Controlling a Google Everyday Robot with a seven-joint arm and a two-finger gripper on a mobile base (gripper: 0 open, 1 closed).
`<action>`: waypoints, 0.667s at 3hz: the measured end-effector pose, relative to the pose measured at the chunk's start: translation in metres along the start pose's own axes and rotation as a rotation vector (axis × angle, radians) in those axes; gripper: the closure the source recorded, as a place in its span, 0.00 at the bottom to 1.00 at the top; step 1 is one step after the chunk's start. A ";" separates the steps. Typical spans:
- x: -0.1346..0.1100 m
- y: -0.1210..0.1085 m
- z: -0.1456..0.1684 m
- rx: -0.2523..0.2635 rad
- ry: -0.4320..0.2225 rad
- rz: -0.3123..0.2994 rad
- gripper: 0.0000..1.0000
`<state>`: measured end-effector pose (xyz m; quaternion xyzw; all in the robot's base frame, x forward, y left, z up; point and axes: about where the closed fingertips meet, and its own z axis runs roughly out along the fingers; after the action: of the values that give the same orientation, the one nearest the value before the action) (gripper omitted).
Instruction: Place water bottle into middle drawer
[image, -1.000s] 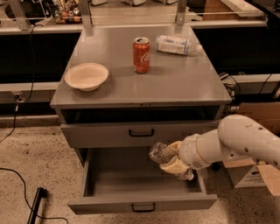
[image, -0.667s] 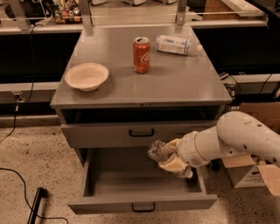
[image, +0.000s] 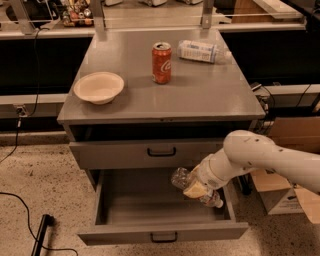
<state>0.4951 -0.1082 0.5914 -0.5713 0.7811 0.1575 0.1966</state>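
Observation:
The middle drawer (image: 150, 231) is pulled open below the shut upper drawer (image: 120, 154); its grey floor is bare. My gripper (image: 196, 188) hangs over the drawer's right part, shut on the clear crinkled water bottle (image: 181, 178). The bottle is tilted, its base up and to the left, its white cap (image: 217, 203) down and to the right, near the drawer's right wall. My white arm (image: 265, 157) reaches in from the right.
On the cabinet top (image: 210, 95) stand a red soda can (image: 161, 62), a cream bowl (image: 99, 87) at the left and a white-labelled bottle (image: 200, 51) lying at the back right. A cardboard box (image: 287, 195) stands to the right. A black cable (image: 25, 210) lies on the floor.
The gripper with the bottle has shifted down over the open drawer. Nothing else has moved.

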 end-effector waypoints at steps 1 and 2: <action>0.036 -0.018 0.047 -0.018 0.052 0.024 1.00; 0.057 -0.025 0.078 -0.021 0.059 0.019 1.00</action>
<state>0.5129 -0.1264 0.4947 -0.5701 0.7904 0.1505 0.1660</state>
